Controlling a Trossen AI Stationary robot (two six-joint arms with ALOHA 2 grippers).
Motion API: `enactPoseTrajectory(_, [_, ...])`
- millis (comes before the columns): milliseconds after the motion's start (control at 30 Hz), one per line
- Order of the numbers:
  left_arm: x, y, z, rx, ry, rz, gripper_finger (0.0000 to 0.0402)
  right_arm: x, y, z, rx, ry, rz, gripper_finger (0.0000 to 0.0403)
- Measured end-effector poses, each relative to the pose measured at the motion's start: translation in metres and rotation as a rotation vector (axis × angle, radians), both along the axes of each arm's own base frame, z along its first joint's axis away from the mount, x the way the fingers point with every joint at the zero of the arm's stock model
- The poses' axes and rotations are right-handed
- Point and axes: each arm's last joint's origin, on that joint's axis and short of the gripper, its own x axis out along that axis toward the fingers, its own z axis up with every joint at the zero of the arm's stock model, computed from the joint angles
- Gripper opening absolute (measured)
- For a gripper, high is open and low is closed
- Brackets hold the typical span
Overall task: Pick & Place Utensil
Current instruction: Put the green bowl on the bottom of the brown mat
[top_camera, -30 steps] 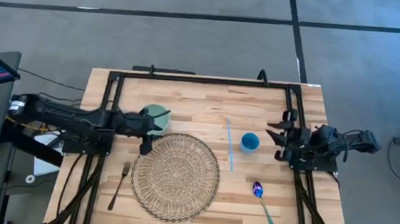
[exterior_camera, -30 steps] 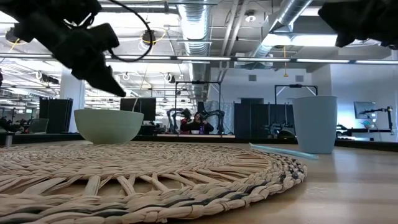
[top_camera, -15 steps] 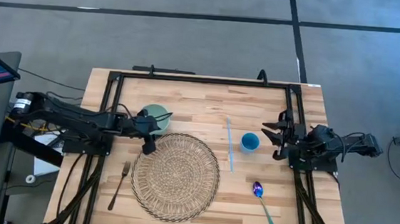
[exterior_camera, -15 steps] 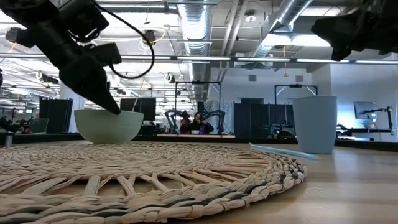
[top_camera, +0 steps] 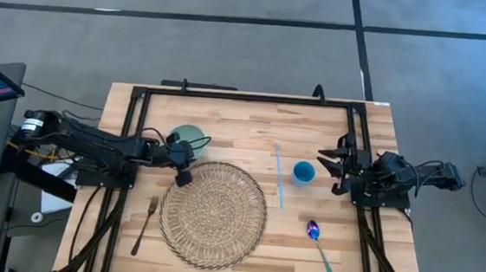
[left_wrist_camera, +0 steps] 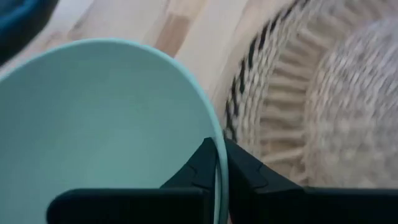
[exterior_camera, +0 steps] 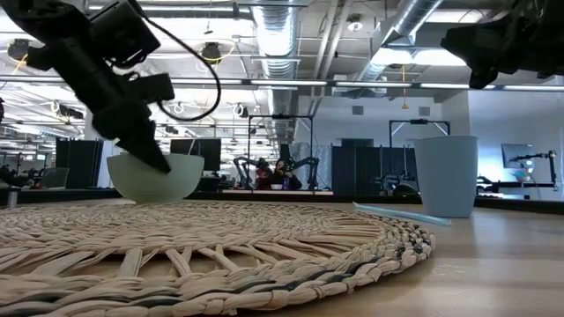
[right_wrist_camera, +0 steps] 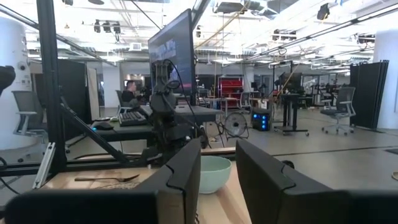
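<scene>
A pale green bowl stands on the wooden table at the far left of a round woven mat; it also shows in the low view and the left wrist view. My left gripper is at the bowl's near rim, shut on it. A fork lies left of the mat. A purple-bowled spoon with a teal handle lies right of it. My right gripper waits open above the table's right side, right of a blue cup. My left gripper pinches the bowl's rim on the side next to the mat, one finger inside the bowl and one outside. The fingers come from above, slanting down from the table's left. The bowl stands upright with its base on the table.
A light blue straw lies between the mat and the cup. A black frame runs along the far, left and right sides of the table. Bare wood lies between the mat and the spoon.
My left gripper has gone down from above the bowl to its near rim and now straddles it. My right gripper has dipped a little. The bowl has stayed in place.
</scene>
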Motion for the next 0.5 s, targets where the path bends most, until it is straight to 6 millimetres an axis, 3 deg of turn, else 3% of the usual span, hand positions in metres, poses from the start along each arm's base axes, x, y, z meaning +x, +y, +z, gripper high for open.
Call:
enactPoseTrajectory(300, [0.027,-0.027,0.062,0.025,-0.165,-0.140,0.0013,0.000,0.000,0.000,0.001,0.000,-0.003,0.0095])
enactPoseTrajectory(500, [0.047,-0.068,0.075,0.053,-0.159,-0.251,0.0013,0.000,0.000,0.000,0.001,0.000,-0.003,0.0095])
